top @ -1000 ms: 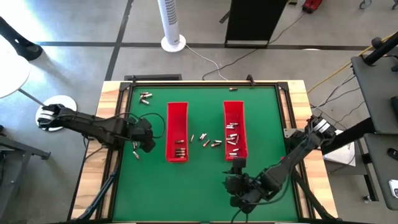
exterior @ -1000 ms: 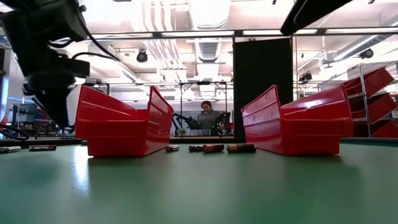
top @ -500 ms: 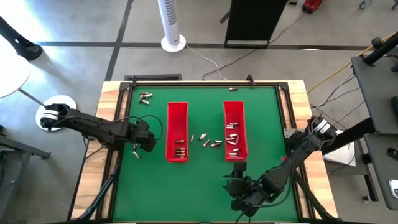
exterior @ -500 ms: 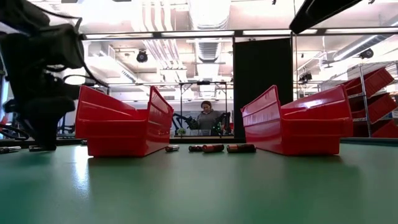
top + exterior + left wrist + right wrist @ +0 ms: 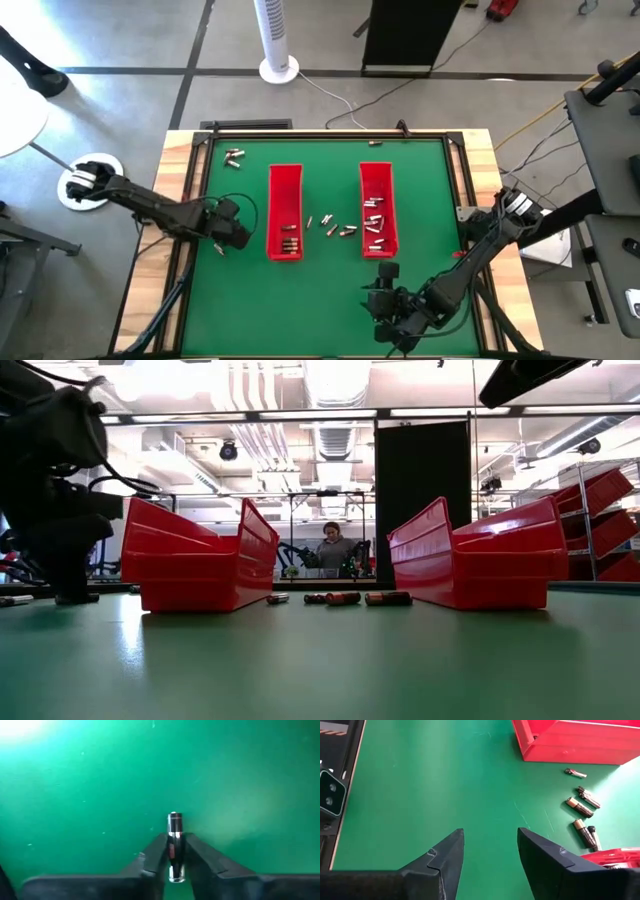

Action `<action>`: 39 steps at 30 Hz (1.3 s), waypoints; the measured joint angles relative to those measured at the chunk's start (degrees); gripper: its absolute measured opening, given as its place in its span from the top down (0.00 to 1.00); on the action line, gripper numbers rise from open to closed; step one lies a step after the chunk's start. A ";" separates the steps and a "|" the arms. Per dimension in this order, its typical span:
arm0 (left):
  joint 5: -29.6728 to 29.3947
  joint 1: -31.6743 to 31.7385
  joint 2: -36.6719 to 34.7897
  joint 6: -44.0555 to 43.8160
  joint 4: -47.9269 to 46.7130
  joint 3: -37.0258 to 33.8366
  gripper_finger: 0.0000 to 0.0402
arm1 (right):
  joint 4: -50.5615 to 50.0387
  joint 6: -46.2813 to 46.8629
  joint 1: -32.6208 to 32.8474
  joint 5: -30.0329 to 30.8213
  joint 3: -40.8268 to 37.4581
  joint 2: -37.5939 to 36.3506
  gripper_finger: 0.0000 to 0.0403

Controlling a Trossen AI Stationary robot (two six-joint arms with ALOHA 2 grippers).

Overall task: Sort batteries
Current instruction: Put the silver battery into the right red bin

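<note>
We see one battery (image 5: 174, 845) pinched between the two dark fingers (image 5: 152, 860) of the left gripper (image 5: 174, 865). Its long axis runs along the fingers, pointing forward away from the wrist, and its dark-banded end sticks out past the fingertips over the green table (image 5: 100, 780). The silvery rear end shows in the narrow gap between the fingers.

From above, the left arm reaches in from the table's left edge, with the left gripper (image 5: 232, 232) low over the mat just left of the left red tray (image 5: 285, 190). In the low view it stands down at the surface beside that tray.

The right gripper (image 5: 487, 852) hangs near the front of the table, fingers spread wide and holding nothing; its arm comes in from the right edge. Ahead of it lie loose batteries (image 5: 580, 807) on the mat between the two trays, pointing various ways. More batteries (image 5: 375, 215) lie in the right red tray (image 5: 377, 175), a few in the left tray, and a small cluster (image 5: 233, 156) near the far left corner.
</note>
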 joint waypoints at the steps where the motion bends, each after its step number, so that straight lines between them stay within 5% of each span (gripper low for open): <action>1: -0.75 -0.91 -0.04 -0.91 0.60 -0.42 0.92 | 0.00 -0.16 0.02 0.00 0.00 0.00 0.57; 5: -3.97 -4.20 -0.03 -5.48 1.80 -1.35 0.97 | -0.04 -0.35 0.02 0.00 0.00 0.00 0.58; 33: -12.86 -7.81 12.32 -11.49 7.00 0.20 0.86 | -0.22 -1.24 0.02 0.07 0.00 0.02 0.56; 39: -12.44 -7.88 12.11 -10.26 7.06 0.13 0.96 | -0.22 -1.44 0.02 0.07 0.00 0.02 0.57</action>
